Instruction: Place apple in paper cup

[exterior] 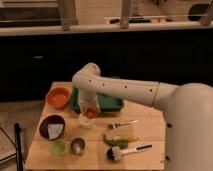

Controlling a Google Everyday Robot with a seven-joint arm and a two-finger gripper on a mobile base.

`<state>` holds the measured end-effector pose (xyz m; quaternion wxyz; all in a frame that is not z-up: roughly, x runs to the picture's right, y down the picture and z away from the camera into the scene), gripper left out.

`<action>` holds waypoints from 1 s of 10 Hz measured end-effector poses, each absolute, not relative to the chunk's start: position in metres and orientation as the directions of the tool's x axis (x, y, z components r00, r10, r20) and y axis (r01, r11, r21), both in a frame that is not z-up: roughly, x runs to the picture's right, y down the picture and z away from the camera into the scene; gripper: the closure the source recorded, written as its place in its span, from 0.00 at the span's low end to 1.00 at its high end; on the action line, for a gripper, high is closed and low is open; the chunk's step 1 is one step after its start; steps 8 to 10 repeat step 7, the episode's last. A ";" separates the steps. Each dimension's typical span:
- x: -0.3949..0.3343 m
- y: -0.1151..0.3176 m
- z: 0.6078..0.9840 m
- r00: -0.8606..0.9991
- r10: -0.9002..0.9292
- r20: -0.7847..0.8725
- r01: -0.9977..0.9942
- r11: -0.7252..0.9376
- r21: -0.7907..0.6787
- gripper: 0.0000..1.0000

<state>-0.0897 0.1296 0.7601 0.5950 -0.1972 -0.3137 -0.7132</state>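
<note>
The small red-orange patch is part of my gripper, and the white thing at my gripper is above the wooden table just in front of the green tray. My gripper [90,109] comes down from the white arm. I cannot tell whether it is shut or whether there is an apple under it.
A green tray [106,103] lies behind the gripper and an orange bowl [58,97] to its left. A dark bowl with white paper [52,128], a pale green cup [58,146] and a metal cup [77,145] stand front left. A fork [123,123], a yellow-green fruit [119,140] and a brush [125,151] lie to the right.
</note>
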 end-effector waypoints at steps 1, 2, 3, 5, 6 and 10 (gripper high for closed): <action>-0.091 0.129 0.759 -0.212 -0.726 0.654 0.973 -0.094 0.212 1.00; -0.091 0.129 0.758 -0.211 -0.727 0.654 0.973 -0.092 0.211 1.00; -0.092 0.128 0.757 -0.211 -0.728 0.653 0.973 -0.092 0.212 1.00; -0.095 0.127 0.756 -0.214 -0.728 0.652 0.972 -0.092 0.216 1.00; -0.096 0.127 0.756 -0.216 -0.727 0.651 0.971 -0.093 0.219 1.00; -0.099 0.126 0.756 -0.223 -0.725 0.652 0.970 -0.095 0.225 1.00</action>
